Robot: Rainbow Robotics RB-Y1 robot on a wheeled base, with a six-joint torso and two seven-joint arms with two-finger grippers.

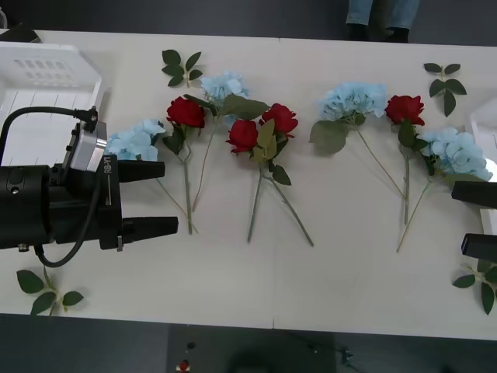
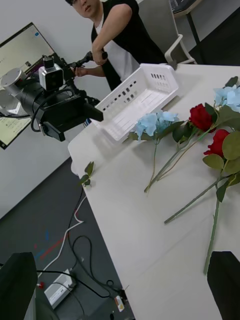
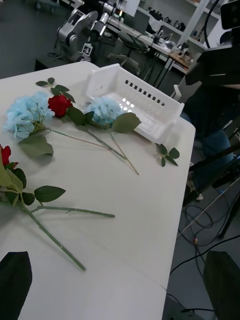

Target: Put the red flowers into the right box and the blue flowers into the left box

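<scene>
My counter is plain white. On it the roses are deep red on thin green stems, and the hydrangea clusters are pale sky blue with broad, duller green leaves. At ten o'clock the basket is white, its wall marked by a row of small dark slots. The box at three o'clock is white too. Loose leaf sprigs are dark green. My left end effector is black, with a grey block behind it; my right end effector is black.
</scene>
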